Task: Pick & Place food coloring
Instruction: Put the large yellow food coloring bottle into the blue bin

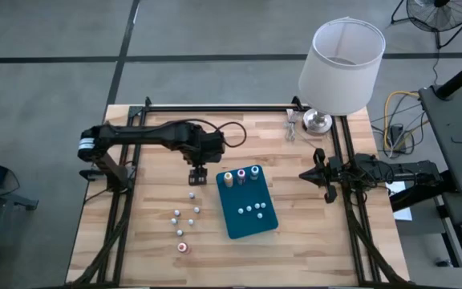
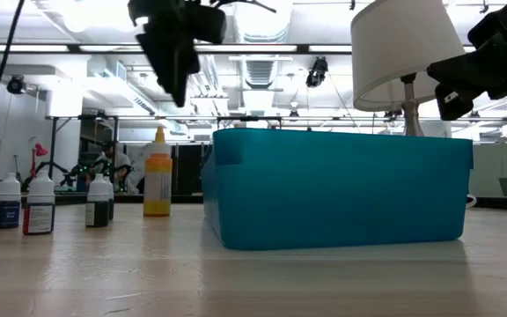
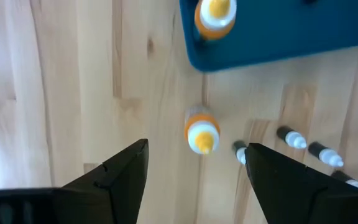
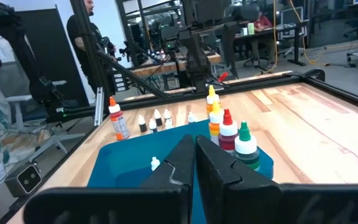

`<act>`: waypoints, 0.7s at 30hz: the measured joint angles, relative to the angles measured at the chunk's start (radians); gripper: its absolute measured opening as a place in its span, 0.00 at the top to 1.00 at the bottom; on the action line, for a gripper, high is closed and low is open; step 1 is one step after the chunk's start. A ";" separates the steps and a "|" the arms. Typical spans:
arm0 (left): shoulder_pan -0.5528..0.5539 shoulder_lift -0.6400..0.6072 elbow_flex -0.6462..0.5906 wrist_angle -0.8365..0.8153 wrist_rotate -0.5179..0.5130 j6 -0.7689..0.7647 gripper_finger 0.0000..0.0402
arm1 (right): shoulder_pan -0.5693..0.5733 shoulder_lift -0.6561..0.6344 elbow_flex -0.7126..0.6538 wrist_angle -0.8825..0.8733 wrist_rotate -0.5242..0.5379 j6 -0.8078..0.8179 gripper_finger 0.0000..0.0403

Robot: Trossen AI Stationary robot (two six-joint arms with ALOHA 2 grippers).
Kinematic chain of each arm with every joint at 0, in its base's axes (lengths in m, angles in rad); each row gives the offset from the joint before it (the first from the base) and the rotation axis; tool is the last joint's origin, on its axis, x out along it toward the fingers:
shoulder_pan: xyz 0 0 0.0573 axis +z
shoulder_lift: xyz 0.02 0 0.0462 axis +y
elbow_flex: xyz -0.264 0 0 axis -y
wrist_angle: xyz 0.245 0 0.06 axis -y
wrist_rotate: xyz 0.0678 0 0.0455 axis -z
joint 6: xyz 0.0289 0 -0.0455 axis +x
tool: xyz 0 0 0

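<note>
The food coloring is a set of tiny bottles. Three taller ones (image 1: 241, 175) and several small whitish ones (image 1: 253, 209) stand in the teal tray (image 1: 251, 225). An orange-topped bottle (image 3: 201, 130) stands upright on the wood beside the tray's left edge. Several small bottles (image 1: 184, 218) stand nearer the front, among them a red-topped one (image 1: 183, 247). My left gripper (image 3: 197, 144) hangs open above the orange-topped bottle, well clear of it, fingers pointing down. My right gripper (image 4: 194, 163) is shut and waits level at the table's right edge (image 1: 321, 172).
A white-shaded lamp (image 1: 339, 68) stands at the far right corner, with its bundled cord (image 1: 291, 128) beside its base. Black frame rails (image 1: 215, 107) run along the table's far, left and right sides. People (image 4: 86, 37) stand in the room beyond the table.
</note>
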 joint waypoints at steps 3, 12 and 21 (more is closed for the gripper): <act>-0.001 -0.043 -0.073 0.046 0.004 -0.002 0.41 | 0.000 0.000 0.000 0.000 0.000 0.000 0.98; -0.009 -0.163 -0.313 0.238 0.009 0.057 0.41 | 0.000 0.000 0.000 0.000 0.000 0.000 0.98; -0.011 -0.223 -0.466 0.372 0.009 0.127 0.41 | 0.000 0.001 0.000 0.000 0.002 0.000 0.98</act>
